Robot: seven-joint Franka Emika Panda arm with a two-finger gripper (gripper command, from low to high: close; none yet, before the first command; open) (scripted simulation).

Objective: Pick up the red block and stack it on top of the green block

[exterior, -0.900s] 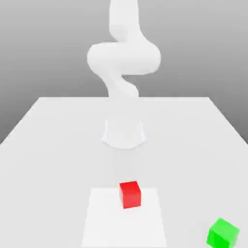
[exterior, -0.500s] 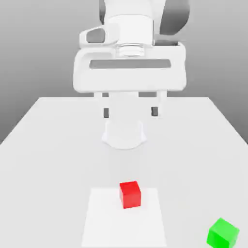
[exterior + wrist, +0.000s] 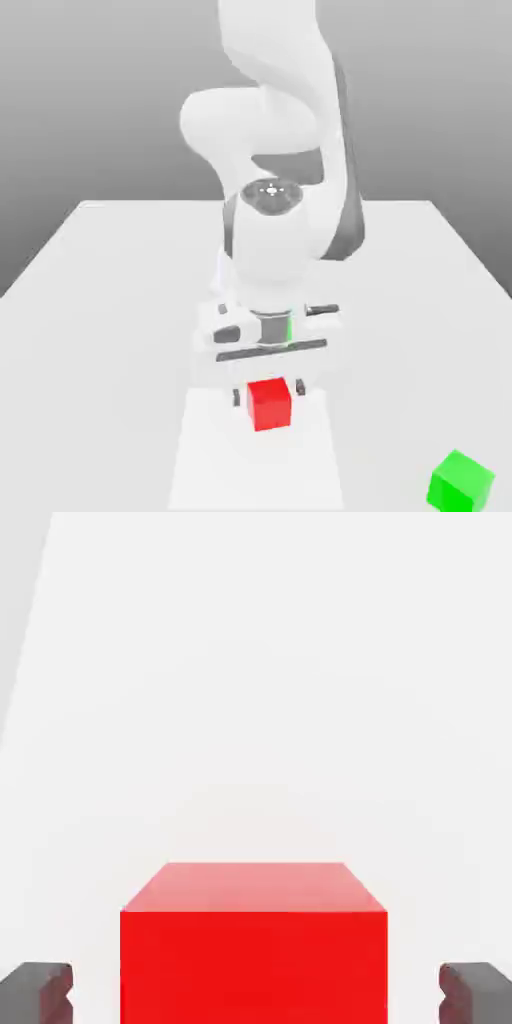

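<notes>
The red block sits flat on the tabletop, near the middle of the edge closest to the exterior camera, on a paler square patch. Being a cube, it has no long axis to favour; in the hand view it lies square to the fingers, one face turned toward the camera. The claw stands directly over and just behind it, open, with one dark fingertip on each side of the block and a clear gap on both (neither pad touches yet). So the coming move probably turns on a straight drop and a squeeze, with no sideways correction needed. The green block rests well apart, by the near corner at the exterior view's right.
</notes>
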